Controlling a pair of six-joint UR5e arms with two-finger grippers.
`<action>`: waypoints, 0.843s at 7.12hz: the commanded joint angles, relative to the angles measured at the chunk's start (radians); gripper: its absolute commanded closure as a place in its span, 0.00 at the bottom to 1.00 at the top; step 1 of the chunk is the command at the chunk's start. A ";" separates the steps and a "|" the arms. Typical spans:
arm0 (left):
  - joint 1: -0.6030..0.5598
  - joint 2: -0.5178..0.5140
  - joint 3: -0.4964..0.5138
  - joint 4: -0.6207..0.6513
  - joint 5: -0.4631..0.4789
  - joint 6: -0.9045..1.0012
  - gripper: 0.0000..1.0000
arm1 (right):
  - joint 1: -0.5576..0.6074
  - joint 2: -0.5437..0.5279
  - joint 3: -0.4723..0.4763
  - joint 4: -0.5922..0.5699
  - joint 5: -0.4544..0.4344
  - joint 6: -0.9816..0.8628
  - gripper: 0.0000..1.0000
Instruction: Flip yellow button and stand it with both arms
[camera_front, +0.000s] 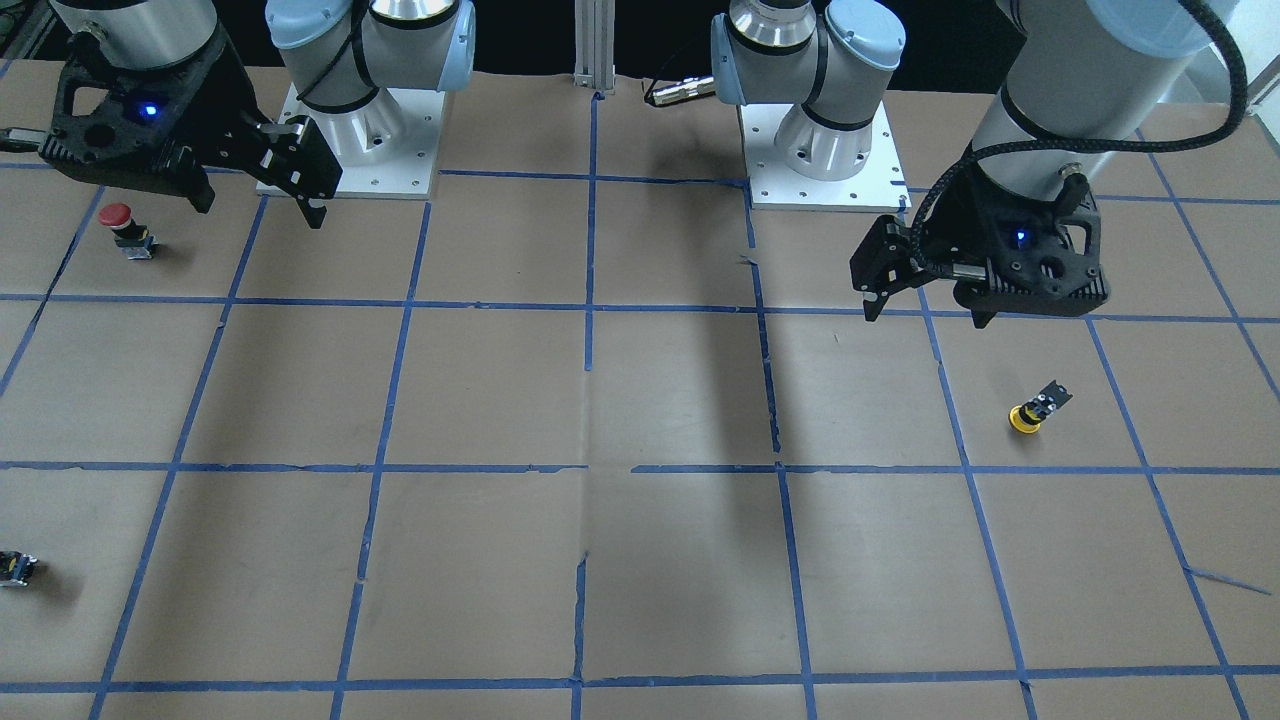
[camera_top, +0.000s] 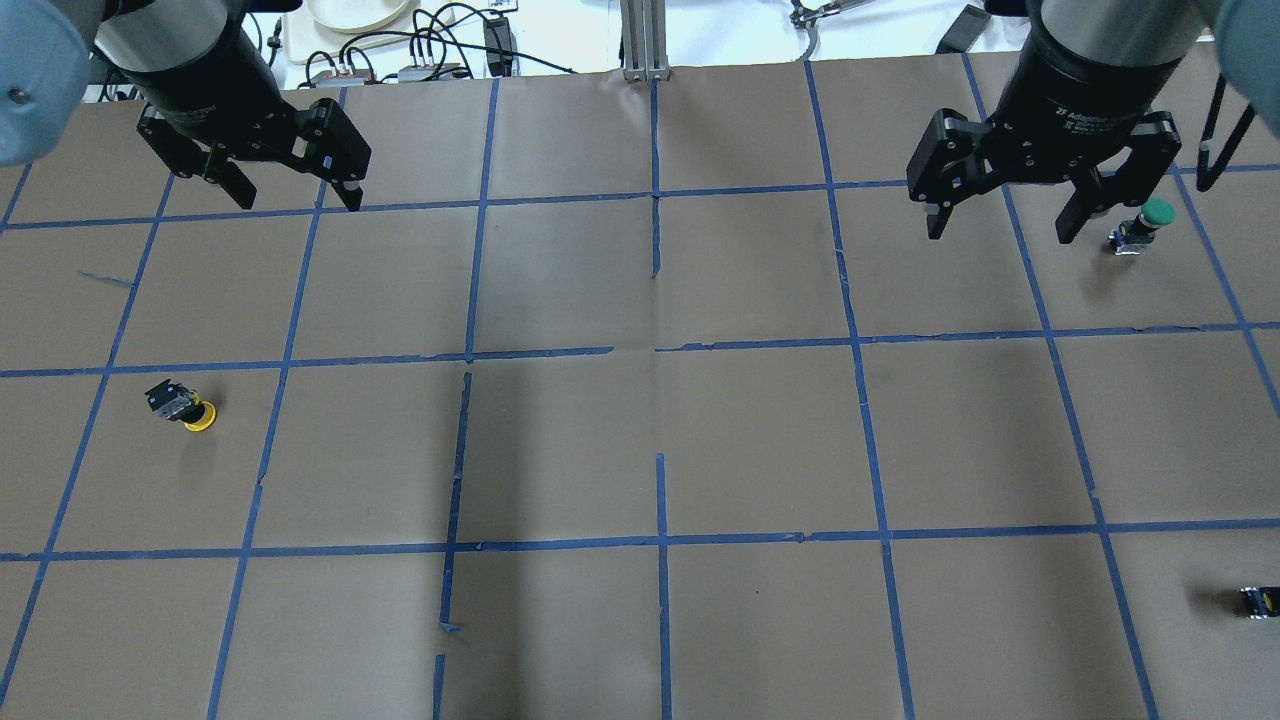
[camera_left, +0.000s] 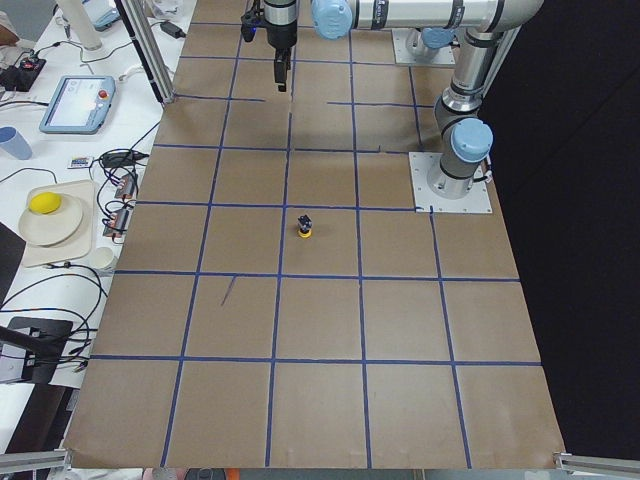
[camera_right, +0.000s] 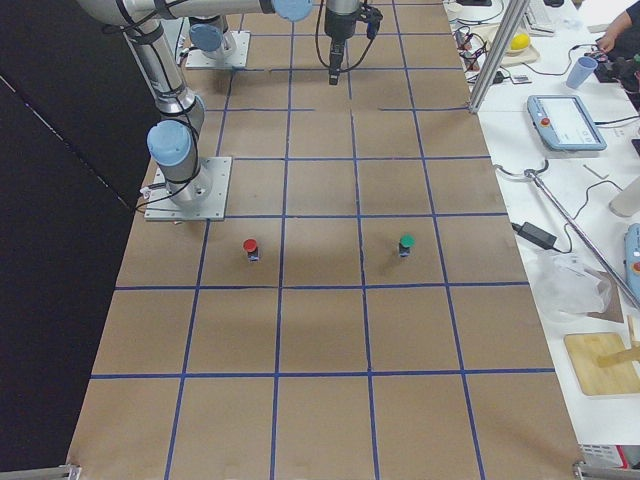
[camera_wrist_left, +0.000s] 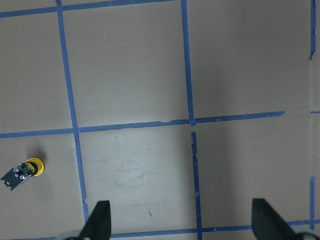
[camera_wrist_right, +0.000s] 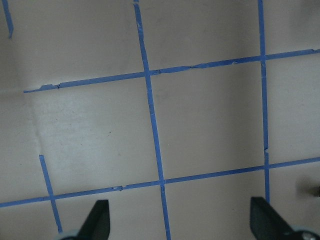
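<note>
The yellow button (camera_front: 1035, 408) rests on the brown paper on my left side, yellow cap down and black contact block up, slightly tilted. It also shows in the overhead view (camera_top: 183, 405), the exterior left view (camera_left: 305, 227) and low left in the left wrist view (camera_wrist_left: 22, 171). My left gripper (camera_front: 925, 315) hangs open and empty well above the table, away from the button; the overhead view (camera_top: 298, 200) shows its jaws wide apart. My right gripper (camera_front: 262, 210) is also open and empty, high over the right side (camera_top: 1002, 232).
A red-capped switch (camera_front: 125, 230) stands near the right arm's base plate (camera_front: 345, 150). A green-capped switch (camera_top: 1140, 225) stands beside the right gripper. Blue tape lines grid the paper.
</note>
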 joint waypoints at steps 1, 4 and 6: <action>0.000 -0.002 0.000 0.001 0.026 0.010 0.00 | 0.000 -0.001 0.000 0.002 0.000 0.000 0.00; 0.001 0.014 -0.011 0.000 0.028 0.013 0.00 | 0.000 -0.001 0.000 0.000 0.006 0.002 0.00; 0.111 0.009 -0.014 -0.014 0.029 0.090 0.00 | 0.000 -0.001 0.000 -0.001 0.006 0.000 0.00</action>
